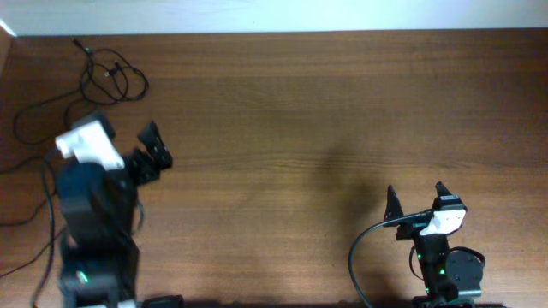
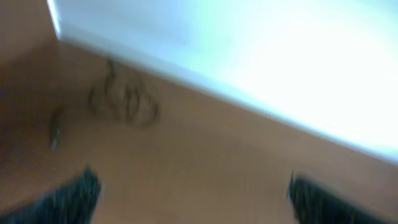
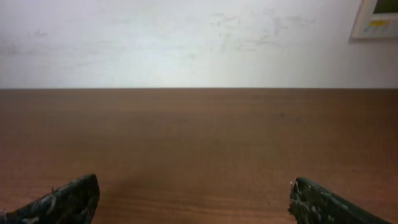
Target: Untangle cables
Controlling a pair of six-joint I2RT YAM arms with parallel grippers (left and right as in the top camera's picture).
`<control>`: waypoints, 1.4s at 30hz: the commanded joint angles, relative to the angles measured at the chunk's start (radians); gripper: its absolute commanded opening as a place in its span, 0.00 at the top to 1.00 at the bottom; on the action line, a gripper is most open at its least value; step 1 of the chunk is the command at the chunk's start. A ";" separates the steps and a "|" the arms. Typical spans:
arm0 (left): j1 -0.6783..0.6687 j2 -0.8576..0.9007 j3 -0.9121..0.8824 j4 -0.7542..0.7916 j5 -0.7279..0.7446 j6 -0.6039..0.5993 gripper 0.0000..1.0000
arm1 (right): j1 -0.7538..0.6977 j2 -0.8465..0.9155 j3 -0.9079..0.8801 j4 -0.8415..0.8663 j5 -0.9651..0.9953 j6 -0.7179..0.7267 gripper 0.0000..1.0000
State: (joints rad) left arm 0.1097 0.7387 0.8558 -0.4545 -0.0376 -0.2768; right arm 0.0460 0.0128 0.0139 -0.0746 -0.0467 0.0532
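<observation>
Black tangled cables (image 1: 107,75) lie ungrasped on the worktop (image 1: 300,128), both left gripper (image 1: 157,145) and right gripper (image 1: 415,190) spread empty; the left arm is drawing back, to rest near the table's front edge next.

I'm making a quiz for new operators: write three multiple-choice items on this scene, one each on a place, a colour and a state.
1. Where do the cables lie?
A. Near the table's far left corner
B. Between the arms
C. Under the right gripper

2. What colour is the table?
A. White
B. Brown wood
C. Grey

3. The right gripper is:
A. Shut on a cable
B. Open and empty
C. Out of view

Answers:
1. A, the tangle lies beyond the left gripper.
2. B, brown grain shows.
3. B, its fingers are spread over bare wood.
</observation>
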 commanded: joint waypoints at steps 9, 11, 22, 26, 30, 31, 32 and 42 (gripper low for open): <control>-0.023 -0.521 -0.653 0.332 -0.023 0.002 0.01 | 0.006 -0.010 -0.008 0.000 0.006 0.006 0.01; -0.042 -0.569 -0.690 0.336 -0.050 0.002 0.01 | 0.006 -0.010 -0.008 0.000 0.006 0.006 0.01; -0.086 -0.734 -0.846 0.383 -0.083 0.002 0.01 | 0.006 -0.010 -0.008 0.000 0.006 0.006 0.01; -0.085 -0.734 -0.846 0.383 -0.083 0.002 0.00 | 0.006 -0.010 -0.008 0.000 0.006 0.006 0.01; -0.085 -0.733 -0.846 0.383 -0.083 0.002 0.01 | 0.006 -0.010 -0.008 0.000 0.006 0.006 0.01; -0.085 -0.733 -0.846 0.383 -0.083 0.002 0.01 | 0.006 -0.010 -0.008 0.000 0.006 0.006 0.01; -0.086 -0.733 -0.846 0.383 -0.083 0.002 0.01 | 0.006 -0.010 -0.008 0.000 0.006 0.006 0.01; -0.085 -0.733 -0.846 0.383 -0.083 0.002 0.01 | 0.006 -0.010 -0.008 0.000 0.006 0.006 0.01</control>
State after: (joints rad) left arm 0.0288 0.0154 0.0185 -0.0776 -0.1101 -0.2768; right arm 0.0460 0.0101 0.0135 -0.0734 -0.0452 0.0528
